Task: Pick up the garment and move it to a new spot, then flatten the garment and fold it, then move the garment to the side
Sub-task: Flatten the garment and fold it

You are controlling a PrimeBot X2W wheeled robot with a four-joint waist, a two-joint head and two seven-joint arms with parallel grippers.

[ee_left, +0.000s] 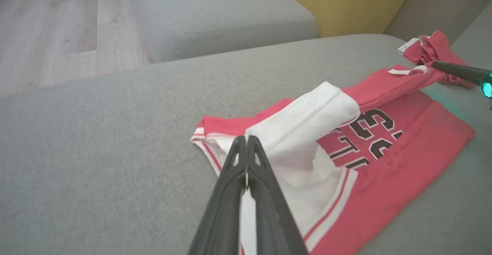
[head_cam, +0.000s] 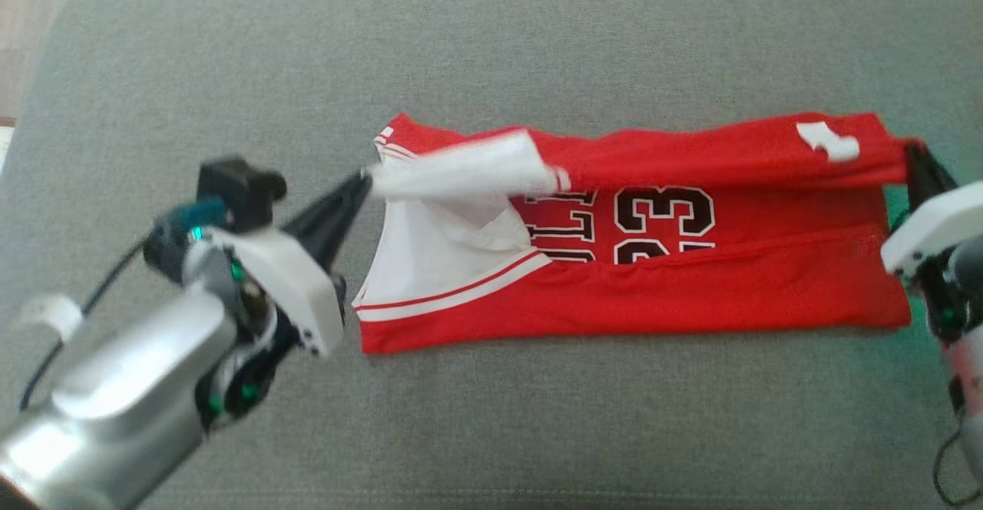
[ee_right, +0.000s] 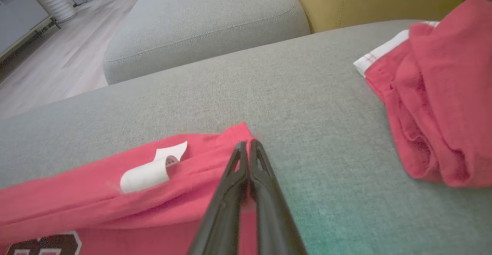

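Sofa cushion, grey and broad, takes up most of the head view and serves as the work surface. The garment, a red jersey with white trim, lies across the middle of the frame, stretched from left to right.

A second red cloth sits bunched at the upper right of the right wrist view, on the same cushion and apart from the garment's end.

The left end effector, at centre left, is pinched tight on the white shoulder end of the garment's upper edge. The right end effector, at the right edge of the frame, is clamped on that edge's red corner, just past a small white label.

Judging from how things lie, the move to a new spot and the flattening look done, and folding is under way. The lower long edge lies turned up over the bottom of the numbers. The upper long edge hangs raised between the two grips, seemingly ready to be laid over the middle. Setting down that flap, perhaps a crosswise fold, and the shift to the side remain.
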